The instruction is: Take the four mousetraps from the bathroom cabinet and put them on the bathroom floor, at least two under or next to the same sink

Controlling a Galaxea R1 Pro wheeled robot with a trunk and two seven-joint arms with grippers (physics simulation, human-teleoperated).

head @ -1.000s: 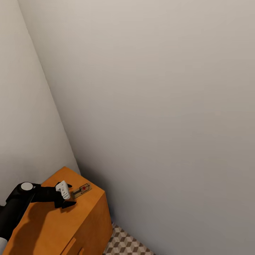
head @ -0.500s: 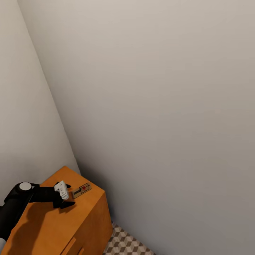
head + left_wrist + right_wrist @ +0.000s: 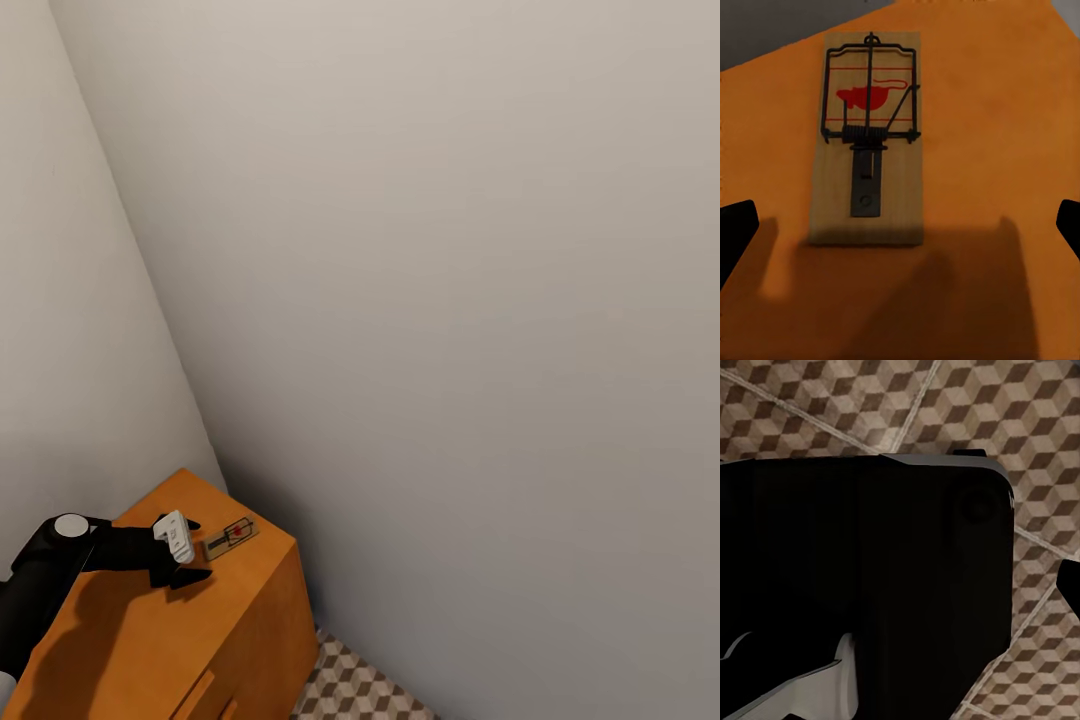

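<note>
One mousetrap [image 3: 232, 538] lay flat on the cabinet [image 3: 150, 630] top near its far right corner, by the wall; our left gripper [image 3: 190, 549] hovered just short of it, fingers [image 3: 736, 229] spread wide, touching nothing; our right gripper's opening we could not tell

Two plain pale walls [image 3: 450, 300] are joined at a corner. An orange-brown cabinet [image 3: 150, 640] is set against them. Cube-patterned floor tiles [image 3: 360, 690] are seen beside it.

Mousetrap [image 3: 867, 142] flat on orange cabinet top [image 3: 997, 120], btwn wide-apart black fingertips [image 3: 736, 229] of left gripper [image 3: 900, 229]
</note>
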